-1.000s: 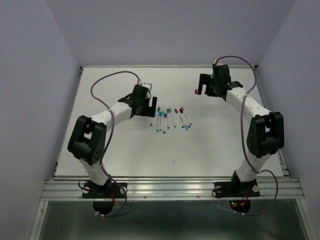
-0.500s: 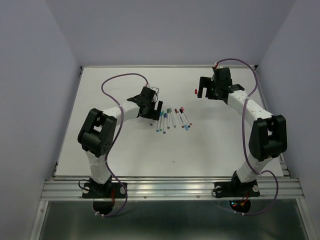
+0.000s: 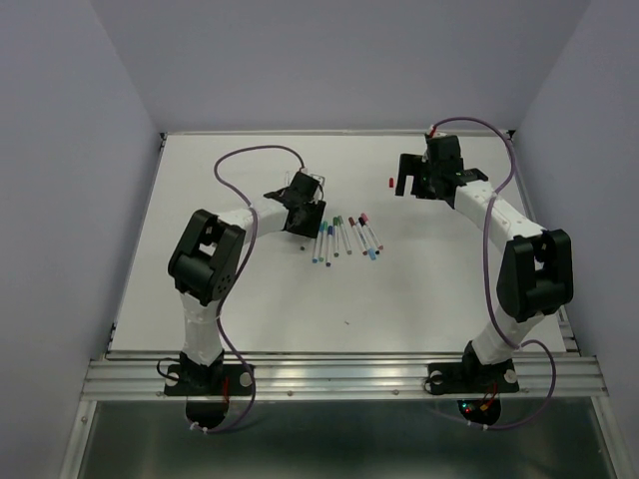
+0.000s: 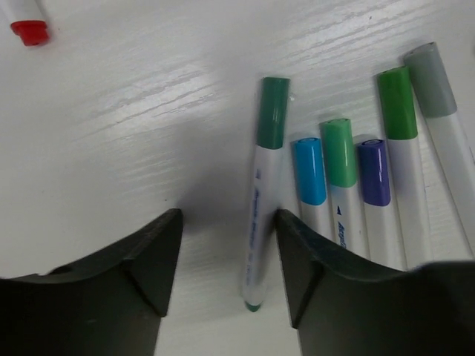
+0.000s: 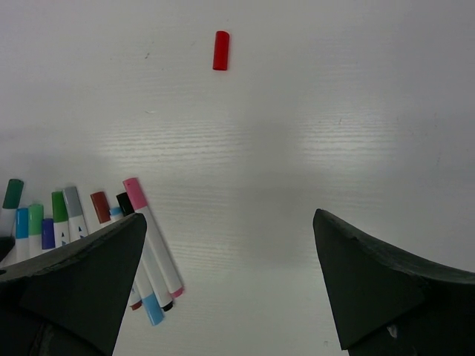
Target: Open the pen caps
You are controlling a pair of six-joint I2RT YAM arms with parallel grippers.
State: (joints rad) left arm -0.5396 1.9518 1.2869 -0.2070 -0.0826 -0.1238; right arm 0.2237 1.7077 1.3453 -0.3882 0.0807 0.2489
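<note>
Several white pens (image 3: pixel 345 237) lie in a row at mid-table, coloured caps on their far ends. My left gripper (image 3: pixel 306 222) is down at the row's left end. In the left wrist view its jaws (image 4: pixel 228 216) stand apart on either side of the leftmost pen (image 4: pixel 260 222), which has a dark green cap (image 4: pixel 273 111). This pen lies close to the right finger (image 4: pixel 297 252), with a gap to the left one. My right gripper (image 3: pixel 405 176) hangs open and empty (image 5: pixel 230 217) above the table. A loose red cap (image 5: pixel 221 50) lies beyond it (image 3: pixel 389 183).
A white pen with a red end (image 4: pixel 28 30) lies apart at the far left of the left wrist view. Blue, green, purple and grey capped pens (image 4: pixel 341 156) sit just right of the gripper. Purple cables (image 3: pixel 250 155) loop over both arms. Walls enclose the table.
My left arm has swung right to the left end of the pen row, and its jaws have narrowed around the green-capped pen. The right arm has barely moved.
</note>
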